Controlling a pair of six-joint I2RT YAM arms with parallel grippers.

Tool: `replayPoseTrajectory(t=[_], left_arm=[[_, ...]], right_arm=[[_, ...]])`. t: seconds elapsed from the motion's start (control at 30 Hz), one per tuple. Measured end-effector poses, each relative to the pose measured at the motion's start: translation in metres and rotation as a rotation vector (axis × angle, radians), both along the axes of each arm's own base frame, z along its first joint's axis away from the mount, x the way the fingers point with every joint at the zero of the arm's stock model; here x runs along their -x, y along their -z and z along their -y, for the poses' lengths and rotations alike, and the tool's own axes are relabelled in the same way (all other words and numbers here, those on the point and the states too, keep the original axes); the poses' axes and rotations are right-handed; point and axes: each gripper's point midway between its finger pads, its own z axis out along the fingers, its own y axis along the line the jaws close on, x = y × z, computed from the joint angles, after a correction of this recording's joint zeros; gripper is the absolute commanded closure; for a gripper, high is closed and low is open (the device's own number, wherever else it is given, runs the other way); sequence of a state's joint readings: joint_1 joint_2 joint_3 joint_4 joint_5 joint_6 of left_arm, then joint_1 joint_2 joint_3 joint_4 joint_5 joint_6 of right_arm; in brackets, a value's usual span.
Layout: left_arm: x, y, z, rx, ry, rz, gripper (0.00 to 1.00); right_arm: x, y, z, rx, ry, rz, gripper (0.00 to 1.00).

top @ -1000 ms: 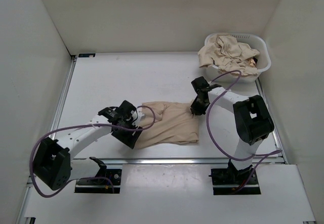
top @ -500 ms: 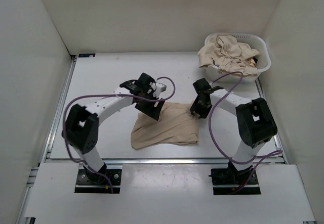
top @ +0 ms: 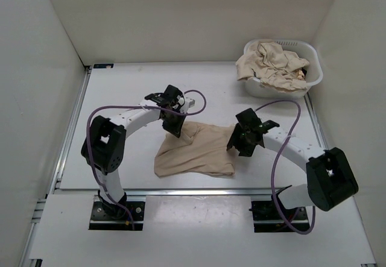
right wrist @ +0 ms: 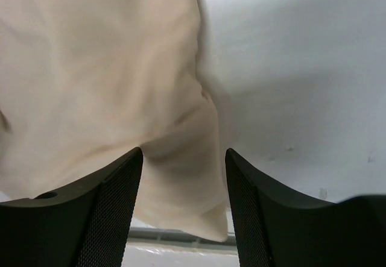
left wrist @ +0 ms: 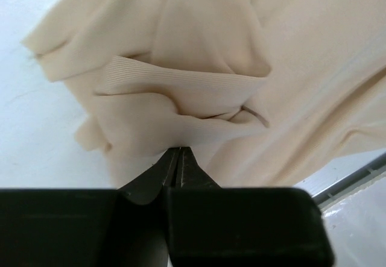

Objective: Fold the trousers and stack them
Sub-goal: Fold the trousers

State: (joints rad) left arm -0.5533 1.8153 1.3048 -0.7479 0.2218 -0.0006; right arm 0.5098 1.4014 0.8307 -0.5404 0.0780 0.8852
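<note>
The beige trousers (top: 199,149) lie folded in a wrinkled patch on the white table, near the front middle. My left gripper (top: 174,125) is at their far left edge. In the left wrist view it (left wrist: 178,149) is shut, its tips pinching a fold of the trousers (left wrist: 199,68). My right gripper (top: 239,143) hovers over the right edge of the cloth. Seen from the right wrist, it (right wrist: 184,152) is open, its fingers straddling the trousers' (right wrist: 90,68) right edge and corner, with nothing held.
A white slotted basket (top: 312,69) stands at the back right corner, holding more crumpled beige cloth (top: 271,62). White walls enclose the table (top: 120,98) on the left, back and right. A metal rail runs along the front edge.
My left arm swung from the trousers' near left side to their far left edge and shut there. My right gripper moved nearer along the right edge and opened wider.
</note>
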Motion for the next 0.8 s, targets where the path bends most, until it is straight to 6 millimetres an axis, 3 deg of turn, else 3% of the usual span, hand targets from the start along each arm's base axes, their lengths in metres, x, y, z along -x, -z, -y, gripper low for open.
replayPoseTrajectory(t=[0.03, 0.17, 0.4, 0.53, 0.57, 0.63, 0.67, 0.7, 0.8], left_arm=[[-0.003, -0.002, -0.002, 0.003, -0.009, 0.005, 0.78], [-0.013, -0.01, -0.009, 0.018, -0.039, 0.026, 0.28], [-0.026, -0.033, 0.003, 0.064, -0.032, 0.08, 0.19], [-0.033, -0.028, 0.008, 0.059, -0.03, 0.073, 0.23], [-0.032, -0.02, 0.007, 0.048, -0.03, 0.056, 0.39], [-0.03, -0.005, 0.005, 0.021, -0.037, 0.018, 0.59], [-0.029, 0.003, 0.003, 0.006, -0.036, 0.001, 0.76], [-0.028, 0.012, 0.001, -0.011, -0.031, -0.015, 0.84], [-0.028, 0.026, -0.004, -0.036, -0.048, -0.051, 0.86]], right_arm=[[0.009, 0.002, -0.001, -0.004, -0.015, -0.009, 0.38], [0.04, 0.013, -0.002, -0.021, -0.043, -0.043, 0.37], [0.052, 0.021, -0.005, -0.078, -0.01, -0.041, 0.37], [0.055, 0.026, -0.011, -0.106, 0.005, -0.042, 0.37], [0.054, 0.027, -0.013, -0.111, 0.005, -0.042, 0.39], [0.054, 0.028, -0.017, -0.122, 0.004, -0.041, 0.51], [0.053, 0.028, -0.02, -0.132, 0.006, -0.041, 0.57], [0.052, 0.027, -0.022, -0.143, 0.009, -0.04, 0.73], [0.051, 0.026, -0.024, -0.15, 0.006, -0.04, 0.89]])
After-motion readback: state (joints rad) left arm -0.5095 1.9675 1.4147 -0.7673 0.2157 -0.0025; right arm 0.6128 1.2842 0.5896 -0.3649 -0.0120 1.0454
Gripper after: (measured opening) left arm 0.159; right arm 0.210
